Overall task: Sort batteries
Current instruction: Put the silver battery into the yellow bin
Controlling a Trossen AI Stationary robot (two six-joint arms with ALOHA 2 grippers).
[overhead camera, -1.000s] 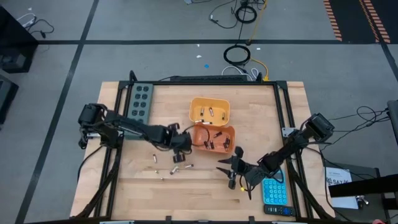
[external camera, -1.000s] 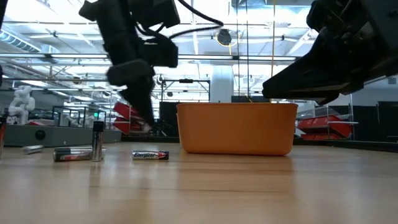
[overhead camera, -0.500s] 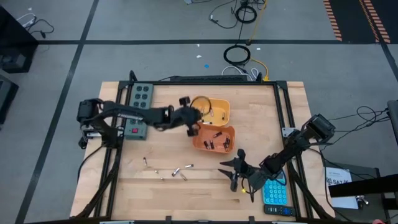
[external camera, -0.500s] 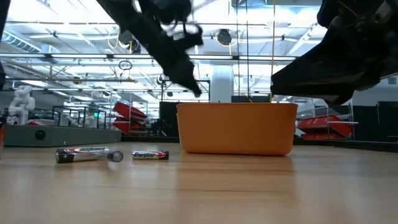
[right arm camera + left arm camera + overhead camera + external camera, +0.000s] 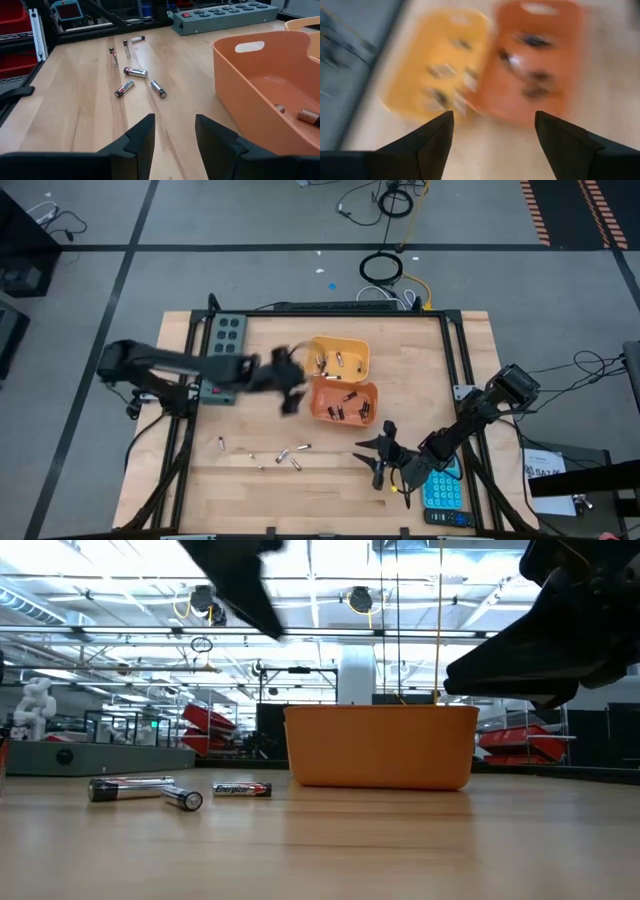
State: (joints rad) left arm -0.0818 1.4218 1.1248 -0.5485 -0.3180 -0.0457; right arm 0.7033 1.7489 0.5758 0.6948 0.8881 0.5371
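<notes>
Left claw: hovering spread and empty beside the bins, toward the bench's far edge.
Loose batteries: lying scattered on the bench near its front edge, left of centre.
Bins: yellow bin and orange bin sitting touching mid-bench, each holding batteries.
Right claw: waiting partly spread, holding nothing, near the front-right corner beside the calculator.
Risk: round batteries may be rolling away when nudged; a misjudged type could be landing in the wrong bin.
</notes>
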